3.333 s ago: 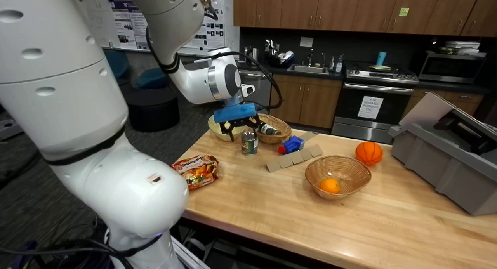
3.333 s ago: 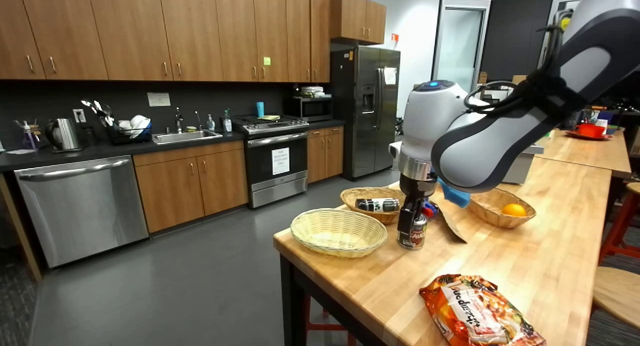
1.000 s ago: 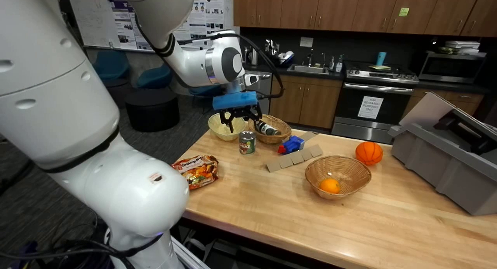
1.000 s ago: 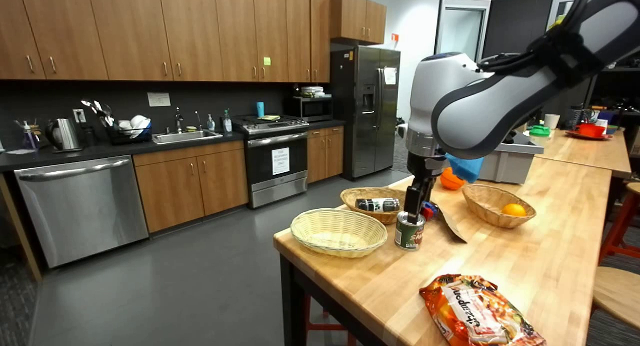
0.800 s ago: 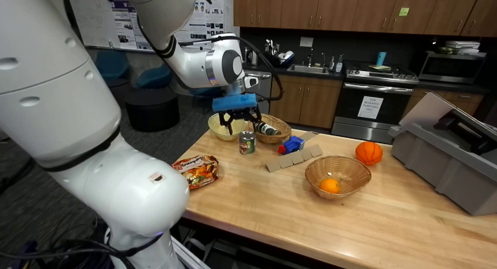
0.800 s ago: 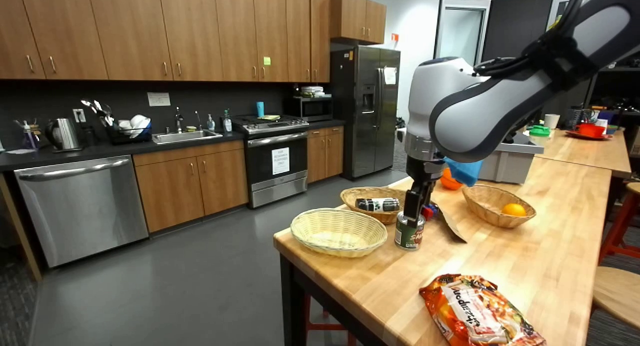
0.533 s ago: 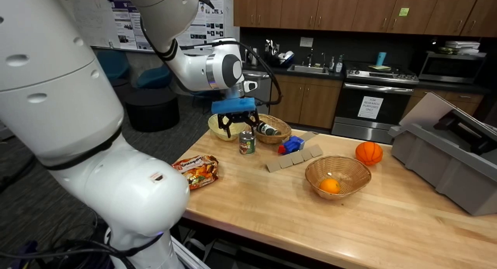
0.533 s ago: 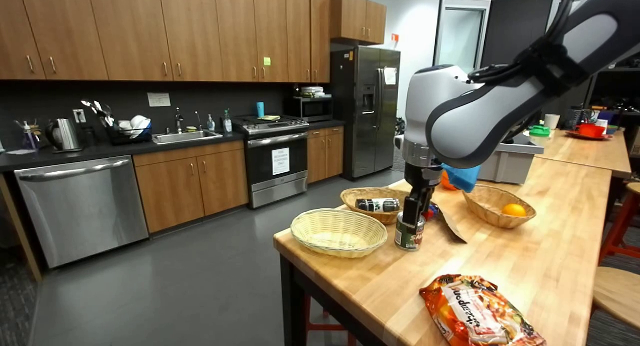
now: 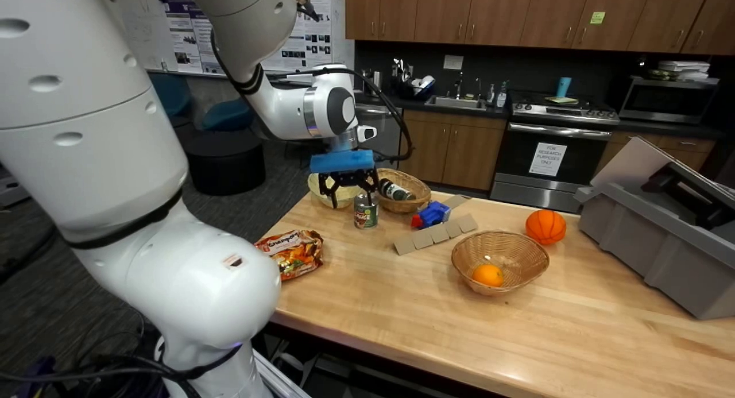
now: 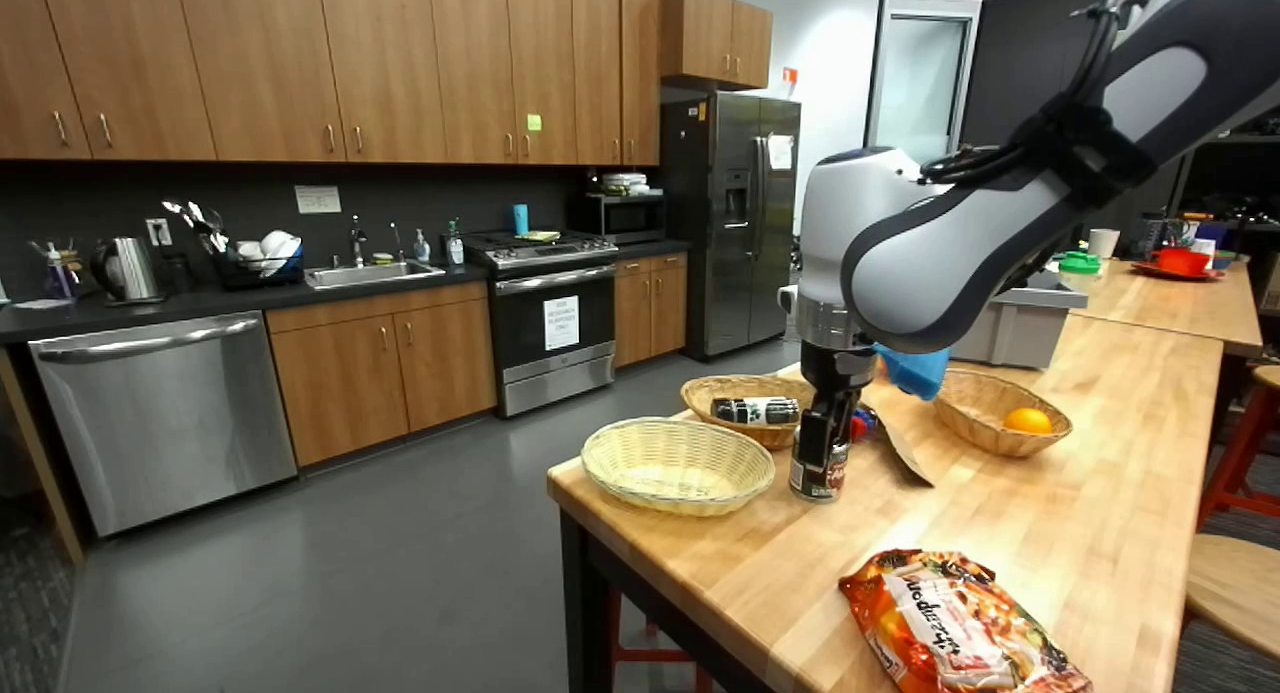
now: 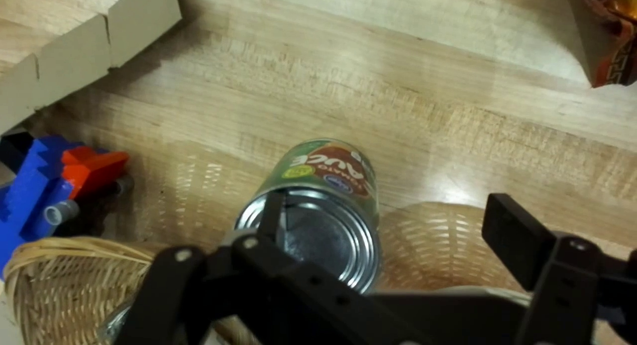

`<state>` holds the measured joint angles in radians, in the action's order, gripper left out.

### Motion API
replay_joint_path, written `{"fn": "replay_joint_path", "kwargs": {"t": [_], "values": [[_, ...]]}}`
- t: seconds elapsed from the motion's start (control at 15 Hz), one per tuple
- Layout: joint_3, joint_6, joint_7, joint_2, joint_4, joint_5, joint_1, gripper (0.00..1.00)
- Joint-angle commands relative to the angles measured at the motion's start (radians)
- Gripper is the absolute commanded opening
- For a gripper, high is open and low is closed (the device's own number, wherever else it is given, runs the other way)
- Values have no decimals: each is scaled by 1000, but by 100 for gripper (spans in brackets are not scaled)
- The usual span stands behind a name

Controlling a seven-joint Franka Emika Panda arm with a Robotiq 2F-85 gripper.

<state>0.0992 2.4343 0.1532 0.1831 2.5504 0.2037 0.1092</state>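
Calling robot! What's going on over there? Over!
Black two-fingered gripper open. Green-labelled cylindrical metal can upright, unheld. Possibly in the way: one finger, overlapping its lid in wrist view.

Counted on near table [image 9: 402,329]: three wicker baskets [image 9: 519,259]; one each of can [image 11: 323,235], bottle [image 10: 757,410], packet [image 9: 293,253], toy [image 9: 434,213], orange [image 9: 488,275], ball [image 9: 545,226], grey bin [image 9: 643,248].

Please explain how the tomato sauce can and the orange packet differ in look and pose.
Pose: the tomato sauce can stands upright, while the orange packet lies flat.
Shape: the can is a cylinder; the packet is a crinkled bag.
Colour: the can has a silver top and a green and red label; the packet is mostly orange with a white panel.
Both rest on the wooden table and carry printing.
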Motion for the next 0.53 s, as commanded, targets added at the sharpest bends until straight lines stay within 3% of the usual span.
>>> {"fn": "replay_joint_path", "kwargs": {"t": [0.0, 0.47], "values": [[-2, 4, -2, -19, -14, -10, -2, 100], [-18, -33, -27, 9, -14, 44, -47, 100]]}}
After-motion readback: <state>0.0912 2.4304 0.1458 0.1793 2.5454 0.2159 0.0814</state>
